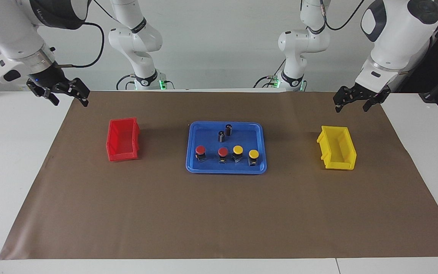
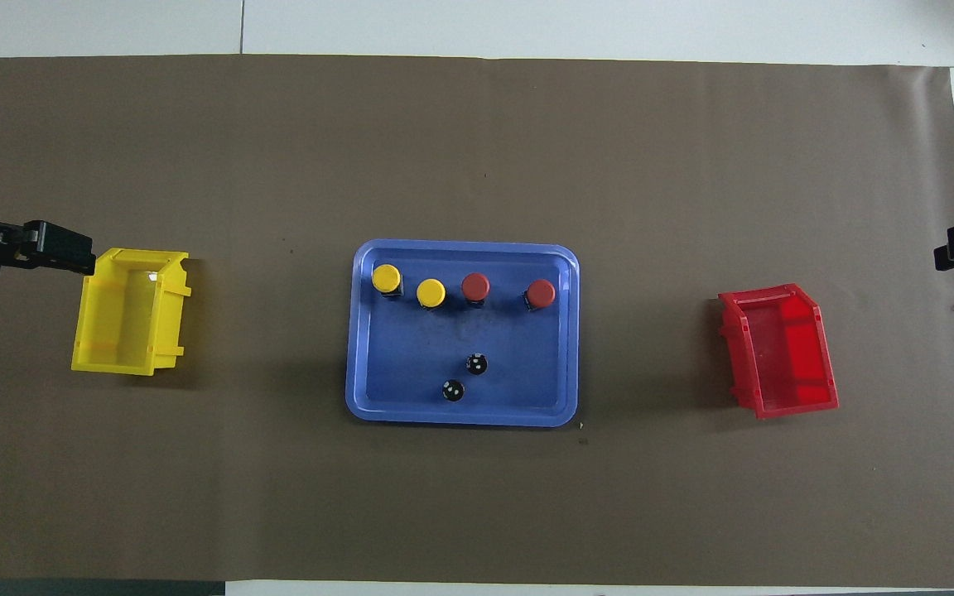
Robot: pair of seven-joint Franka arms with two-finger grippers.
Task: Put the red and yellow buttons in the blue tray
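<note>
With all four red and yellow buttons point(image 1: 226, 154) lined along the blue tray's point(image 1: 193, 167) edge, the left gripper point(image 1: 358, 99) and right gripper point(image 1: 61, 92) hang open-fingered and empty above the table's ends, the job apparently complete.

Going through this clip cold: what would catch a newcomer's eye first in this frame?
The blue tray in the middle of the brown mat, with two red buttons and two yellow buttons in a row and two dark cylinders nearer to the robots. Then the red bin toward the right arm's end and the yellow bin toward the left arm's end. The left gripper and right gripper hang open at the mat's corners, holding nothing.
</note>
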